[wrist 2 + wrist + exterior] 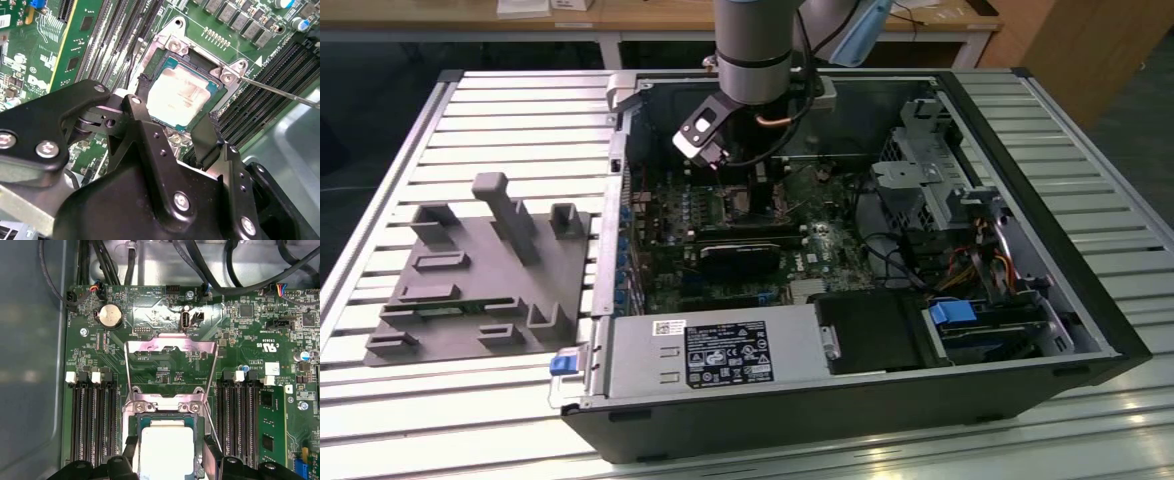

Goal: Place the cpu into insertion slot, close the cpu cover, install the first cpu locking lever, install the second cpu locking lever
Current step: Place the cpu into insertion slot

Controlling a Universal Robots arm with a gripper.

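Observation:
The cpu (180, 97), a small square chip with a silvery top, lies in the insertion slot (172, 46) on the green motherboard. My gripper (176, 102) is low over it, with one black finger standing clear of each of two opposite sides of the chip; in the first wrist view the gripper (170, 455) frames the cpu (167, 452) the same way. The cpu cover (170, 346), a thin metal frame with a window, stands flipped open behind the socket. A thin locking lever (280, 92) sticks out free beside the socket. In the exterior view the gripper (754, 185) reaches down inside the open computer case.
Long black memory slots (92, 425) flank the socket, with a green memory module (270, 430) in one. A coin battery (109, 316) and cables (240, 275) lie beyond the cover. The grey power supply (707, 355) fills the case front. A grey fixture (480, 270) sits at the exterior view's left.

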